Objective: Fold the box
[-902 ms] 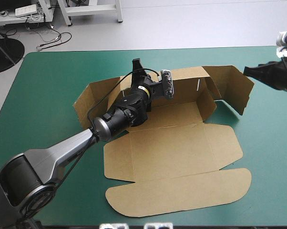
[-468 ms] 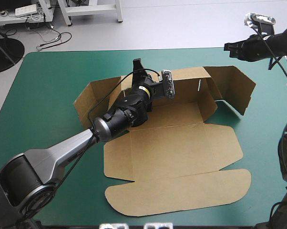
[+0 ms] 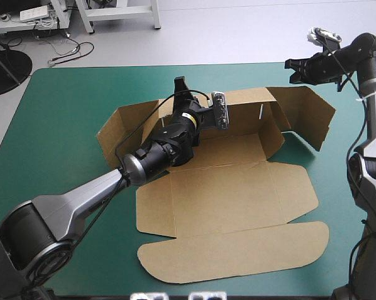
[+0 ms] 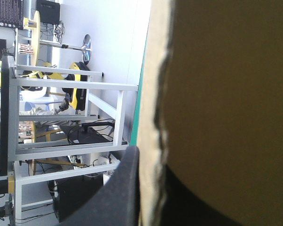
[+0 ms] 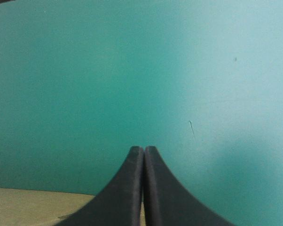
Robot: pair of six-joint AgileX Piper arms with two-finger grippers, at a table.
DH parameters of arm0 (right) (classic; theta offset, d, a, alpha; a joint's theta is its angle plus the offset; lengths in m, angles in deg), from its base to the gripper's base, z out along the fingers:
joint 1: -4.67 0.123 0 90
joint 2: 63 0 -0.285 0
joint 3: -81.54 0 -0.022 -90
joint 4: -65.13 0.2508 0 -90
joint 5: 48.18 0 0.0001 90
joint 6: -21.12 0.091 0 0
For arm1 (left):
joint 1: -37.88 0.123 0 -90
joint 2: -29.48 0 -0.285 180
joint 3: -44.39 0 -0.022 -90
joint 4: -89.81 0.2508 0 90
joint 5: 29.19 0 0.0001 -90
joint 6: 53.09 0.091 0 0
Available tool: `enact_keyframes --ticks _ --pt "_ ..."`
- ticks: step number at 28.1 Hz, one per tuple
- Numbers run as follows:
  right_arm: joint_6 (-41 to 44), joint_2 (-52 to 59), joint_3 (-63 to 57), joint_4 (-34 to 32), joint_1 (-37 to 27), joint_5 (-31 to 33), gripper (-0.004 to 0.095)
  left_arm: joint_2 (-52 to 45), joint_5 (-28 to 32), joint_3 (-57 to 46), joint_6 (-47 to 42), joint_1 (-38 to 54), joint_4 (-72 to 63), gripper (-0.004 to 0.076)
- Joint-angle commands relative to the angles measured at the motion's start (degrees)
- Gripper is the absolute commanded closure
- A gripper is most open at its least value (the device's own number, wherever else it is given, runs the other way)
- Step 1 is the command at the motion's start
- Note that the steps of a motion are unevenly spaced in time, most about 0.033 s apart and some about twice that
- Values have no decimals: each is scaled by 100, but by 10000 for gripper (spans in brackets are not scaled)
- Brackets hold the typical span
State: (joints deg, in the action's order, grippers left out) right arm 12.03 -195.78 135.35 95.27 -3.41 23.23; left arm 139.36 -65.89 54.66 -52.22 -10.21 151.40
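The brown box (image 3: 238,194) lies at the table's middle, its lid and front flaps flat and its back wall and far side flaps raised. My left gripper (image 3: 180,86) is at the top of the back wall near its left end. In the left wrist view the board (image 4: 226,94) passes between the two black fingers of this gripper (image 4: 148,155), which is shut on it. My right gripper (image 3: 292,65) hovers over the far right of the table, just beyond the raised right flap (image 3: 313,115). In the right wrist view that gripper (image 5: 144,149) is shut and empty, with a corner of board (image 5: 33,207) below it.
Bare teal-green cover (image 3: 63,112) stretches to the left of the box and along the table's right side (image 3: 356,206). The table's far edge (image 3: 175,66) runs close behind the back wall.
The right arm has swung in from the picture's right edge and moved left, to just beyond the raised right flap. The left arm and the box have not moved.
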Motion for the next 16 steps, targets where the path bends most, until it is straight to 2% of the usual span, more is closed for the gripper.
enact_keyframes --ticks 1,11,16 --pt "24 504 -127 132 8 33 927 -233 183 140 -87 -68 260 734" --pt "-609 1339 -1733 41 8 33 927 -78 101 140 -87 -68 451 734" --pt "-1127 1793 -2609 375 8 33 928 -67 101 140 -87 -68 460 734"
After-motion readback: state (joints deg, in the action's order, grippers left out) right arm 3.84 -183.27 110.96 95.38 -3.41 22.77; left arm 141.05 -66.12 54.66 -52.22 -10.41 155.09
